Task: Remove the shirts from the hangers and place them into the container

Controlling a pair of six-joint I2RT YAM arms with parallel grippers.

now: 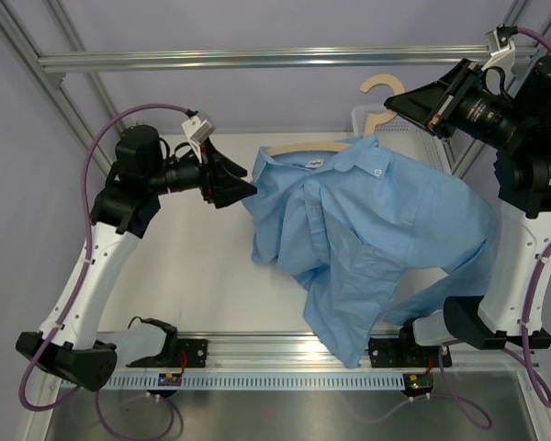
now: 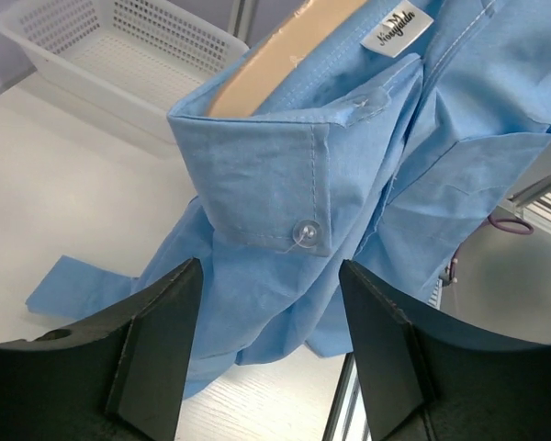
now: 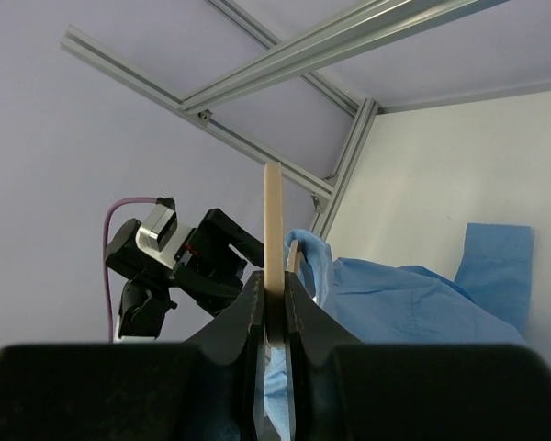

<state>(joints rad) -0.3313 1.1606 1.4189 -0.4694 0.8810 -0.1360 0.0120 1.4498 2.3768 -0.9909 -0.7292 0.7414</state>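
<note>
A light blue shirt [image 1: 367, 239] hangs from a pale wooden hanger [image 1: 303, 147] above the table, its lower part draped toward the near edge. My right gripper [image 1: 395, 101] is shut on the hanger [image 3: 274, 230] just below the hook, holding it up. My left gripper [image 1: 248, 188] stands open at the shirt's left shoulder. In the left wrist view the buttoned collar [image 2: 285, 184] hangs just beyond the left gripper [image 2: 271, 276], with nothing between its fingers [image 2: 165, 340]. The white mesh container [image 2: 119, 46] sits at the table's back, mostly hidden by the shirt in the top view [image 1: 436, 147].
An aluminium frame bar [image 1: 257, 60] runs across the back, with slanted struts at both sides. A slotted rail [image 1: 285, 378] lies along the near edge between the arm bases. One sleeve [image 2: 73, 285] rests on the white tabletop.
</note>
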